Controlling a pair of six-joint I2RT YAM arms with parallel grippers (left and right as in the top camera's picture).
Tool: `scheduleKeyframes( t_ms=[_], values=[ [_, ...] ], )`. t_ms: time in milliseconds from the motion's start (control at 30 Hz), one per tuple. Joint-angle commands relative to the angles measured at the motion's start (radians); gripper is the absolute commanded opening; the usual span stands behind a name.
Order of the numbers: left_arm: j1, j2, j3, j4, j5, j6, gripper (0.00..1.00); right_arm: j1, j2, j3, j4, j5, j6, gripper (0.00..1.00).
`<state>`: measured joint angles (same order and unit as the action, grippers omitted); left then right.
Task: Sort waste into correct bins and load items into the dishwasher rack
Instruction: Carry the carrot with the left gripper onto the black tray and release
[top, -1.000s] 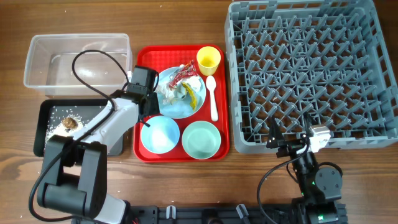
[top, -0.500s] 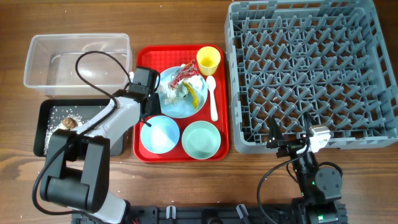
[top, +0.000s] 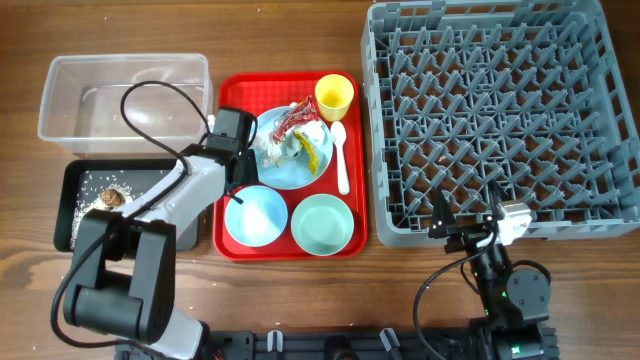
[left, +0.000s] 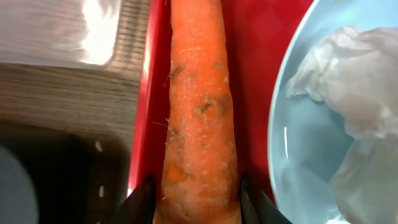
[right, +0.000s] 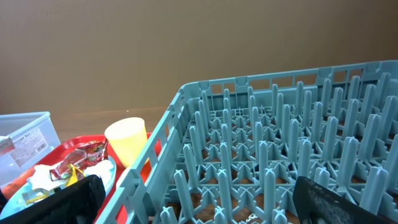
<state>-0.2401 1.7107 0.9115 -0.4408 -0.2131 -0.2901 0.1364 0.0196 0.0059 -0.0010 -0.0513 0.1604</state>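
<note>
My left gripper (left: 193, 202) pinches the carrot (left: 199, 106), which lies along the red tray's (left: 252, 68) left edge, just beside the plate (left: 292, 149). My right gripper (right: 199, 202) hangs spread wide, well right of the tray, by the rack (right: 280, 124).

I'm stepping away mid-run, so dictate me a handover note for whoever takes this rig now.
Left gripper: shut on the carrot at the red tray's left edge, beside the plate.
Right gripper: open, by the rack's near edge.
Done: rice and brown lump in the black tray.
Left: carrot; wrappers and paper on the plate; cup, spoon, blue bowl, green bowl on the tray; rack and clear tub empty.
</note>
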Motion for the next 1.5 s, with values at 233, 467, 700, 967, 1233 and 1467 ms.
scheduleKeyframes(
  t_ms=[233,467,700,967,1233,1467],
  values=[
    [0.008,-0.289,-0.008,-0.087,-0.045,-0.010,0.16,0.001,-0.002,-0.001,0.003,0.006,-0.002,1.00],
    [0.008,-0.443,-0.008,-0.229,-0.047,-0.109,0.13,0.001,-0.002,-0.001,0.003,0.006,-0.002,1.00],
    [0.018,-0.539,-0.008,-0.362,-0.103,-0.250,0.13,0.001,-0.002,-0.001,0.003,0.006,-0.002,1.00],
    [0.131,-0.552,-0.008,-0.456,-0.103,-0.303,0.10,0.001,-0.002,-0.001,0.003,0.006,-0.002,1.00],
    [0.359,-0.551,-0.008,-0.454,-0.103,-0.354,0.14,0.001,-0.002,-0.001,0.003,0.006,-0.002,1.00],
    [0.565,-0.541,-0.015,-0.435,-0.087,-0.493,0.13,0.001,-0.002,-0.001,0.003,0.006,-0.002,1.00]
  ],
)
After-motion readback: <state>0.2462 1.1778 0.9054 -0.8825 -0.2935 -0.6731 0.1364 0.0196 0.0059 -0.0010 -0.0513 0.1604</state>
